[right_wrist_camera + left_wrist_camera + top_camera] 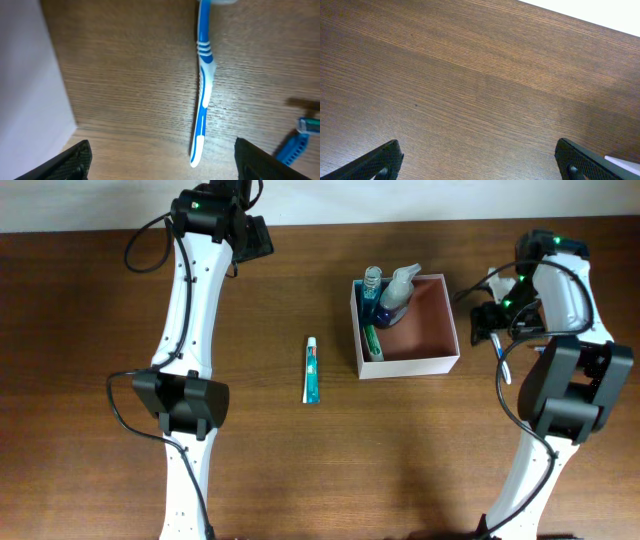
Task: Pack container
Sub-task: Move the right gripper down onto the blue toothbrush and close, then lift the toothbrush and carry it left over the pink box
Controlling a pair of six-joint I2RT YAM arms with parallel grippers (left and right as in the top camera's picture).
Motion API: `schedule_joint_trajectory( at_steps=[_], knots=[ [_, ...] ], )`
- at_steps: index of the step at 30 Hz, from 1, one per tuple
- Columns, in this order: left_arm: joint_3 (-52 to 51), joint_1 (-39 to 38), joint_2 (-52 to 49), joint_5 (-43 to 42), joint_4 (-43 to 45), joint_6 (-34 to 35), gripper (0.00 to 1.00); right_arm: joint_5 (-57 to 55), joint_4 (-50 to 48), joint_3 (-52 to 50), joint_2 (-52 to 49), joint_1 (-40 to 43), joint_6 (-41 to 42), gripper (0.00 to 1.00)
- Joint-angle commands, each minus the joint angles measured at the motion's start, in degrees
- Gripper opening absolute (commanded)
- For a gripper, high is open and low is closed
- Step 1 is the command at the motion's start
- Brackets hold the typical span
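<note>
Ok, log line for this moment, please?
left gripper: open, over table | right gripper: open, above toothbrush | toothpaste: on table, outside container

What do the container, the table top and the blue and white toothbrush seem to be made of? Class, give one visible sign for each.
Container: probably cardboard, matt; thin, flat white walls and a dull pinkish-brown inside.
Table: wood or a wood-look laminate, dark brown with a slight sheen; fine straight grain lines.
Toothbrush: likely plastic, glossy; a smooth moulded handle with soft highlights.

White arm links, black joints, cables, green LEDs.
</note>
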State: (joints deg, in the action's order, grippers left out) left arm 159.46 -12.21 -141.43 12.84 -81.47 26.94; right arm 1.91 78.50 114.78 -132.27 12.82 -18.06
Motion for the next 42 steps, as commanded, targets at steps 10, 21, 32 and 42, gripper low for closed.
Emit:
schedule_joint_trajectory(
  at_steps=[10, 21, 32, 42],
  knots=[
    [-0.11, 0.11, 0.76, 0.0, -0.04, 0.63, 1.0, -1.86, -5.44, -1.01, -5.01, 0.44, -1.68, 0.72],
    [-0.11, 0.11, 0.79, 0.0, -0.04, 0.63, 0.99, -3.13, -9.79, -1.01, -5.16, 0.46, -3.15, 0.56],
    [-0.11, 0.11, 0.79, 0.0, -0.04, 0.63, 0.99, -3.06, -10.14, -1.01, -7.1, 0.44, -3.13, 0.56],
    [-0.11, 0.11, 0.76, 0.0, -0.04, 0.63, 0.99, -3.06, -9.94, -1.01, -7.74, 0.44, -2.64, 0.31]
  ],
)
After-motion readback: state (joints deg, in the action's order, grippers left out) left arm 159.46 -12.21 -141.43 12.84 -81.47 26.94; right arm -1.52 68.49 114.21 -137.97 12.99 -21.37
